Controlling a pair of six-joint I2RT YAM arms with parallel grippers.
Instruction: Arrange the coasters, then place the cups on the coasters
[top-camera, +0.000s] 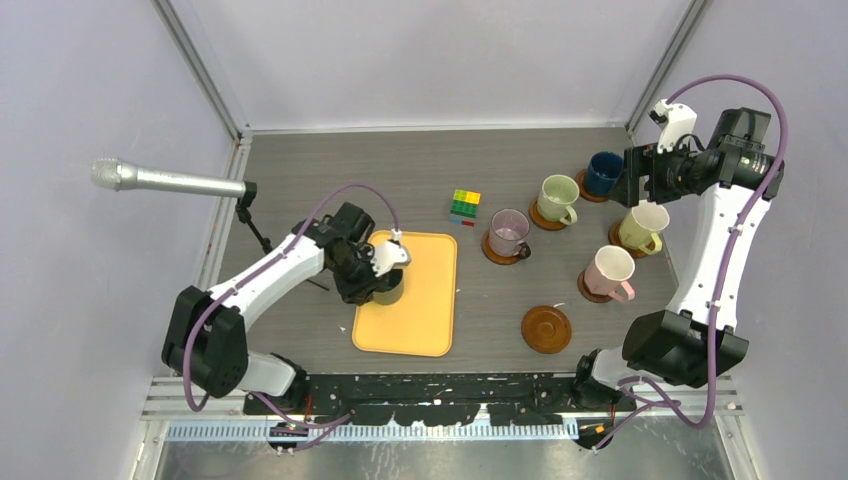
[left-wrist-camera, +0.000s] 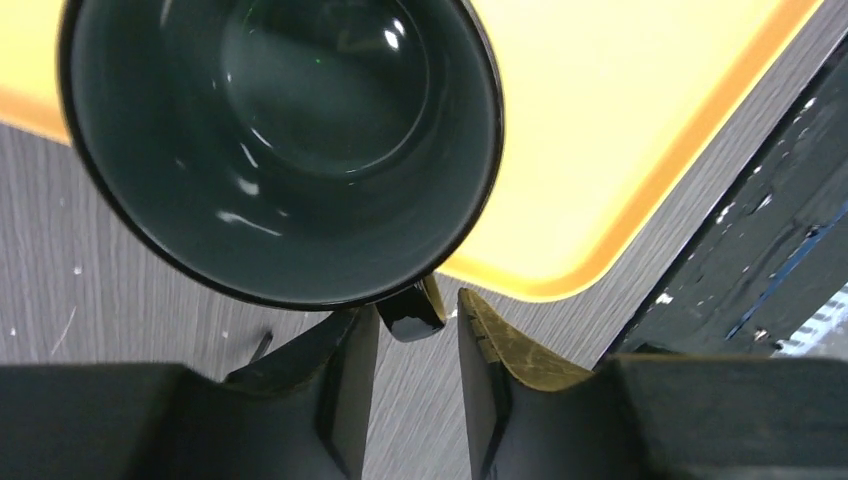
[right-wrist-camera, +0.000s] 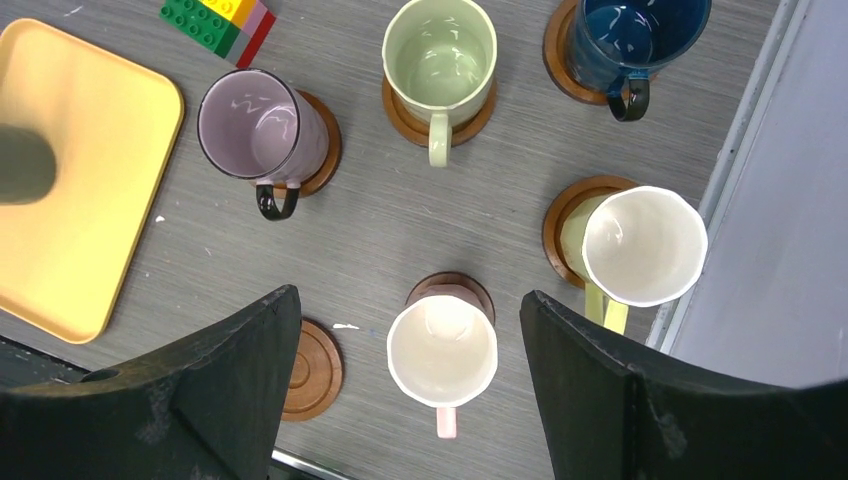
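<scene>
The dark green mug (left-wrist-camera: 280, 150) was glossy glazed ceramic, with bright highlights inside. The tray (left-wrist-camera: 620, 130) looked smooth, matt yellow-orange plastic. The table (top-camera: 420, 170) showed matt grey wood grain. At three o'clock from the tray, the bare coaster (top-camera: 546, 328) was brown turned wood.

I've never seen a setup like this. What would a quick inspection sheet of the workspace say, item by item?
Surface: grey wood-grain table; no spills seen.
Job's things: five mugs on coasters: mauve, light green, navy, pale yellow, pink-cream; dark green mug on the tray; bare coaster.
Clutter: orange tray; multicoloured cube.
Grippers: left tool straddles the dark green mug's handle, grip uncertain; right tool wide open, empty, above the mugs.
Cables: purple, looping along the left arm and right arm.
Surroundings: white walls; microphone at left.
</scene>
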